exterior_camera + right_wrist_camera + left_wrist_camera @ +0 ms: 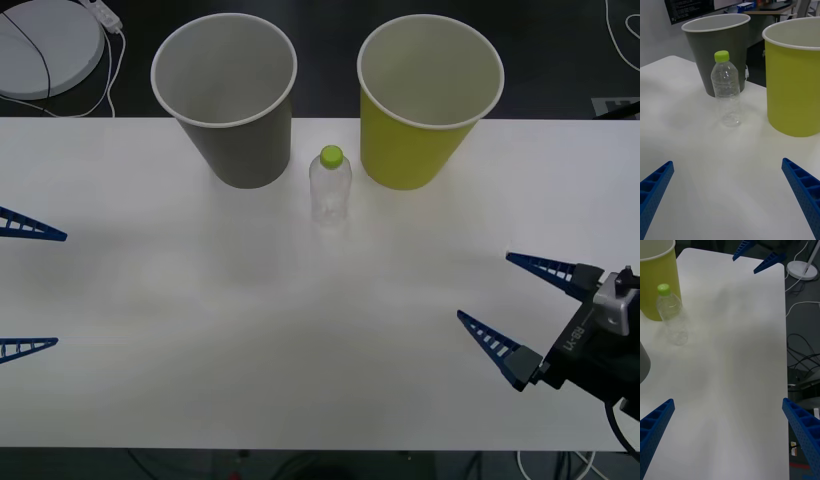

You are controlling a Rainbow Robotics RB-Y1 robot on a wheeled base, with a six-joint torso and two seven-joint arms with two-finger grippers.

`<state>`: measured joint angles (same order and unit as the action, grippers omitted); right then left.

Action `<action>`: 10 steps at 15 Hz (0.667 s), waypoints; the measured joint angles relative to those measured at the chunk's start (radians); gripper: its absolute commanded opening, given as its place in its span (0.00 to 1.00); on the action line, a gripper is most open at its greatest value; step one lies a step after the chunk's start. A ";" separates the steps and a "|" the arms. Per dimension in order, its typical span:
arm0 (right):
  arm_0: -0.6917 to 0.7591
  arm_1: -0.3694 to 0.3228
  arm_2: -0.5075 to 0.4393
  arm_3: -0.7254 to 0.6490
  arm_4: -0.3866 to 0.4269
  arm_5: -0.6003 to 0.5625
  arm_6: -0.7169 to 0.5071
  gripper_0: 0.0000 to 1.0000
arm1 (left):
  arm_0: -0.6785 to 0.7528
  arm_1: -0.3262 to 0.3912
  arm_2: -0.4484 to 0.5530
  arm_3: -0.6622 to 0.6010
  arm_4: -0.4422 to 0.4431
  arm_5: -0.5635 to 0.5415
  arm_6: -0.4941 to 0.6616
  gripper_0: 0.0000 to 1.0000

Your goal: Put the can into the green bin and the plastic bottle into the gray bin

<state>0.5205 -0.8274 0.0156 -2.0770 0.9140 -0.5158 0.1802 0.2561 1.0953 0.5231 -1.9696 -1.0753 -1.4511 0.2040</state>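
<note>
The plastic bottle [330,186] stands between gray bin [226,95] and green bin [427,98]

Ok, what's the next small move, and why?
Probably advance the right gripper toward the bottle. It is open and aimed at the bottle, which stands upright and untouched between the gray bin and green bin. The left gripper waits open.
</note>
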 measured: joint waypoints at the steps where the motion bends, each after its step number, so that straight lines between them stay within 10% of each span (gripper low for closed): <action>1: -0.010 0.007 0.015 0.000 0.002 0.009 0.005 1.00 | 0.000 0.000 0.000 0.000 0.000 0.000 0.000 1.00; 10: -0.145 0.030 0.239 0.001 0.015 0.266 0.063 1.00 | 0.000 0.000 0.000 0.000 0.000 0.000 0.000 1.00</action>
<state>0.3754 -0.7977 0.2551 -2.0763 0.9294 -0.2499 0.2428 0.2561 1.0953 0.5231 -1.9696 -1.0753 -1.4511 0.2040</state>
